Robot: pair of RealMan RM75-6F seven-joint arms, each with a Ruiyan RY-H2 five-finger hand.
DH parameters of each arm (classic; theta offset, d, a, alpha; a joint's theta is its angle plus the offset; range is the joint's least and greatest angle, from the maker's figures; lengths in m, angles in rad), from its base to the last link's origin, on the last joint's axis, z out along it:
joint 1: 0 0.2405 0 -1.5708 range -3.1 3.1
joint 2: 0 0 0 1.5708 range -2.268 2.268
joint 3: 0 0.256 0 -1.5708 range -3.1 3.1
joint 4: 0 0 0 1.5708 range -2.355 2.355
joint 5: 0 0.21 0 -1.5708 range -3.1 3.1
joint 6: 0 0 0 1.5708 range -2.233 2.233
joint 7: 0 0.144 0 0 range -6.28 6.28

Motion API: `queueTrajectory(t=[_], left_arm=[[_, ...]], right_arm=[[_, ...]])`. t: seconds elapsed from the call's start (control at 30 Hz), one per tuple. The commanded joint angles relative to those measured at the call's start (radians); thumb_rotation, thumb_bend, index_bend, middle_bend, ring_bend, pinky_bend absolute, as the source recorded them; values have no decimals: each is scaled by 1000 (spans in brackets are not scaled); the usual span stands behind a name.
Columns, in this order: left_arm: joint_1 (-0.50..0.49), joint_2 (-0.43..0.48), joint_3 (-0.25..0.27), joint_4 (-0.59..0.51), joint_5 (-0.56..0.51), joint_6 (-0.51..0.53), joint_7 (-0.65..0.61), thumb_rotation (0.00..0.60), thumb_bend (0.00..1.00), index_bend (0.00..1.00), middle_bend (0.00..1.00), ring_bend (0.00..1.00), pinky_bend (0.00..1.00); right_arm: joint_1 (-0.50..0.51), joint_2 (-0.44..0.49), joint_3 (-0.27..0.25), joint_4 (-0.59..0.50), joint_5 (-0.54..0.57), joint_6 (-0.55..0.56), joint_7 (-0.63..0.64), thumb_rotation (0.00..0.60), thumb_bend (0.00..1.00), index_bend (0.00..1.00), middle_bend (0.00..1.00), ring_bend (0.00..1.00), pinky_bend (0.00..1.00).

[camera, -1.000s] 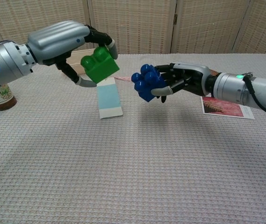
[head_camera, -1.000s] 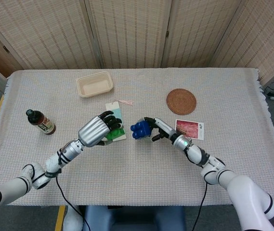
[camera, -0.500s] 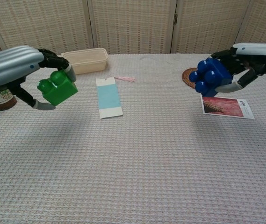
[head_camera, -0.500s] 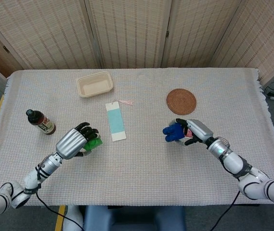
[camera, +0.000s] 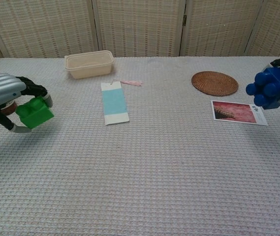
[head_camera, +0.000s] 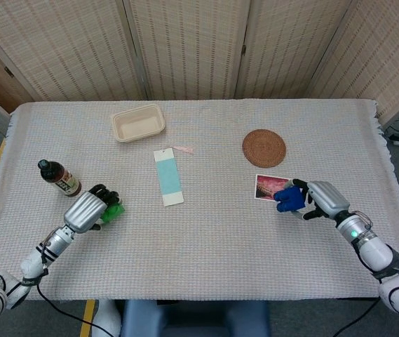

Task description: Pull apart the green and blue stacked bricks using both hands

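Head view: the left robot hand (head_camera: 87, 209) grips the green brick (head_camera: 113, 210) near the desk's (head_camera: 213, 239) left edge, just below the sauce bottle (head_camera: 59, 177). The right robot hand (head_camera: 323, 200) holds the blue brick (head_camera: 289, 197) near the right edge, over the corner of the photo card (head_camera: 269, 187). A beige tray (head_camera: 138, 123), a blue-and-white card (head_camera: 167, 176) and a round woven coaster (head_camera: 264, 147) lie between them.

Chest view: the left robot hand (camera: 4, 96) wraps the green brick (camera: 34, 112) just above the cloth; the blue brick (camera: 271, 87) sits at the right edge, with little of the right robot hand visible.
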State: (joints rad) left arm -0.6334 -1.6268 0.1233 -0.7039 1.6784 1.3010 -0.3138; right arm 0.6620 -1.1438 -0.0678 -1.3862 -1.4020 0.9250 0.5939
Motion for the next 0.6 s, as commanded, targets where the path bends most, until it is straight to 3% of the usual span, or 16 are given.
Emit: queueTrajectory(t=[0.03, 0.2, 0.5, 0.6], left_arm=[[32, -33, 7, 60, -14, -27, -24, 600, 241, 829, 820, 465, 274], [50, -74, 18, 127, -4, -32, -49, 600, 241, 829, 820, 465, 267], [56, -95, 9, 167, 0, -22, -82, 600, 241, 829, 820, 462, 266], [53, -90, 9, 159, 0, -33, -90, 600, 242, 814, 820, 451, 258]], right_arm=[[-18, -38, -6, 44, 15, -38, -20, 600, 374, 732, 606, 514, 514], [-26, -109, -5, 114, -9, -63, -34, 600, 374, 732, 606, 509, 514], [-26, -146, 12, 153, -26, -102, -16, 600, 374, 732, 570, 486, 514], [-27, -148, 12, 159, -44, -105, 9, 600, 373, 645, 480, 436, 507]])
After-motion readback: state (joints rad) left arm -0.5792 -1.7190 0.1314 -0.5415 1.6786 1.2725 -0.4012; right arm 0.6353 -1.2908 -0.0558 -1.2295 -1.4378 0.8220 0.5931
